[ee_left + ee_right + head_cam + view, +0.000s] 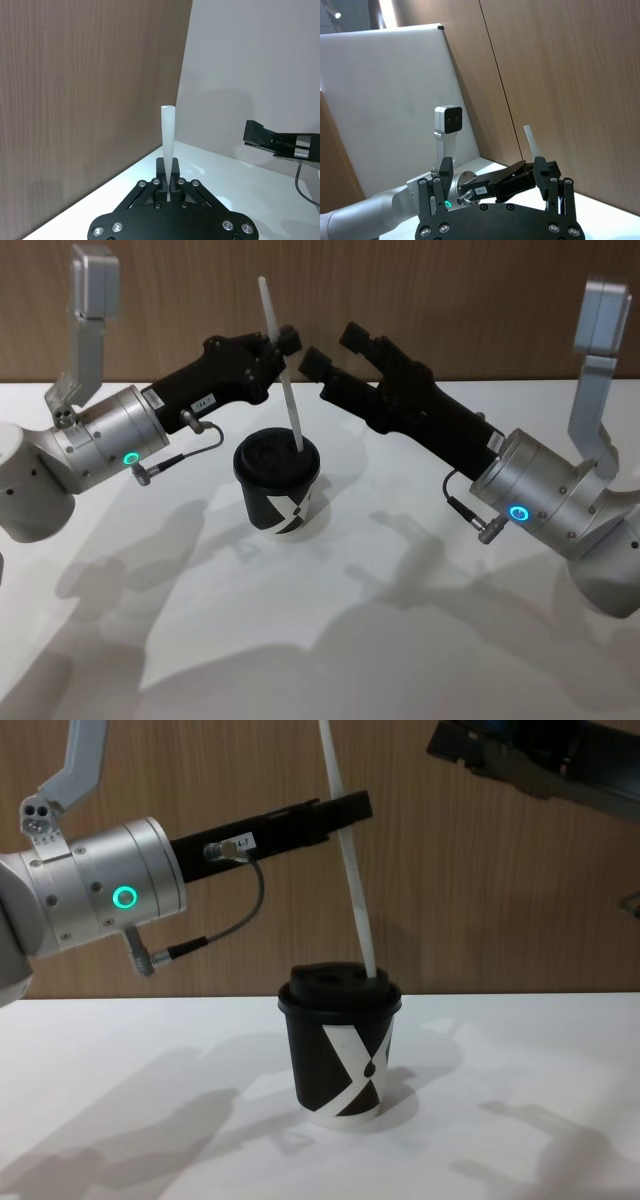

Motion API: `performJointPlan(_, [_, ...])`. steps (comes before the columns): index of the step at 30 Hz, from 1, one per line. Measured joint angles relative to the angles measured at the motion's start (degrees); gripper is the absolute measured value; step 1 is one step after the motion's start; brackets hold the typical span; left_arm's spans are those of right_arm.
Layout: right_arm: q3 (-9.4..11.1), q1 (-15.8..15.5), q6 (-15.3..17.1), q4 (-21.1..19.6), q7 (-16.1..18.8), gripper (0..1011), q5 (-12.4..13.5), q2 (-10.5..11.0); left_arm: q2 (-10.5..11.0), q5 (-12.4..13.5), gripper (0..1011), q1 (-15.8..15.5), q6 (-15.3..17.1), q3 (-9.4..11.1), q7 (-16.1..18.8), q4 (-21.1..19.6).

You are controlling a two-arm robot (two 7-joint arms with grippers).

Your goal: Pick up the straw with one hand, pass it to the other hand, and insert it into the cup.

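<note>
Left tool clamps straw — tip in cup lid.

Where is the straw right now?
The straw is near the middle of the table in the head view, pinched by the left gripper. Its bottom end pokes into the lid of the black cup, and the open right gripper waits beside it.

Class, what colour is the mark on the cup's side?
White, an X-like mark on the black cup; the chest view shows it best.
</note>
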Motion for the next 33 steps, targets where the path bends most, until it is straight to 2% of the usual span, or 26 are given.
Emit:
performJointPlan(5, [0.0, 0.0, 0.0, 0.0, 0.0, 1001, 0.0, 0.0, -0.3, 0.7, 107, -0.3, 0.4, 0.5, 0.1, 0.4])
performJointPlan(10, [0.0, 0.0, 0.0, 0.0, 0.0, 1001, 0.0, 0.0, -0.4, 1.1, 291, -0.3, 0.7, 0.6, 0.5, 0.4])
performJointPlan(11, [0.0, 0.0, 0.0, 0.0, 0.0, 1001, 0.0, 0.0, -0.4, 1.2, 291, -0.2, 0.7, 0.6, 0.7, 0.3])
performJointPlan(13, [0.0, 0.0, 0.0, 0.0, 0.0, 1001, 0.0, 0.0, -0.4, 1.3, 350, -0.1, 0.7, 0.6, 0.8, 0.1])
performJointPlan(14, [0.0, 0.0, 0.0, 0.0, 0.0, 1001, 0.0, 0.0, -0.4, 1.3, 411, 0.0, 0.8, 0.6, 1.0, -0.2])
performJointPlan(16, [0.0, 0.0, 0.0, 0.0, 0.0, 1001, 0.0, 0.0, -0.3, 1.3, 450, 0.2, 0.8, 0.5, 1.2, -0.5])
performJointPlan(19, [0.0, 0.0, 0.0, 0.0, 0.0, 1001, 0.0, 0.0, 0.1, 1.3, 564, 0.8, 0.8, 0.2, 1.8, -1.5])
performJointPlan(20, [0.0, 0.0, 0.0, 0.0, 0.0, 1001, 0.0, 0.0, 0.1, 1.4, 564, 1.0, 0.9, 0.2, 2.0, -1.8])
performJointPlan(22, [0.0, 0.0, 0.0, 0.0, 0.0, 1001, 0.0, 0.0, 0.5, 1.4, 673, 1.6, 0.9, 0.0, 2.5, -2.7])
performJointPlan(23, [0.0, 0.0, 0.0, 0.0, 0.0, 1001, 0.0, 0.0, 0.6, 1.4, 673, 1.8, 0.9, -0.1, 2.7, -3.0])
performJointPlan(24, [0.0, 0.0, 0.0, 0.0, 0.0, 1001, 0.0, 0.0, 0.7, 1.4, 735, 2.0, 0.9, -0.2, 2.9, -3.3])
performJointPlan(26, [0.0, 0.0, 0.0, 0.0, 0.0, 1001, 0.0, 0.0, 1.0, 1.4, 764, 2.6, 0.9, -0.4, 3.3, -4.2])
performJointPlan(27, [0.0, 0.0, 0.0, 0.0, 0.0, 1001, 0.0, 0.1, 1.4, 1.4, 833, 3.2, 0.9, -0.6, 3.8, -4.9])
performJointPlan(30, [-0.1, 0.0, -0.1, 0.0, 0.0, 1001, 0.0, 0.1, 1.9, 1.5, 888, 4.2, 0.9, -1.0, 4.6, -6.2])
performJointPlan(32, [-0.1, 0.0, -0.4, -0.1, -0.1, 1001, -0.1, 0.2, 2.4, 1.5, 963, 5.2, 0.9, -1.5, 5.4, -7.5])
performJointPlan(33, [-0.1, 0.0, -0.4, -0.2, -0.1, 1001, -0.2, 0.3, 2.7, 1.6, 963, 5.9, 0.9, -1.8, 6.0, -8.4])
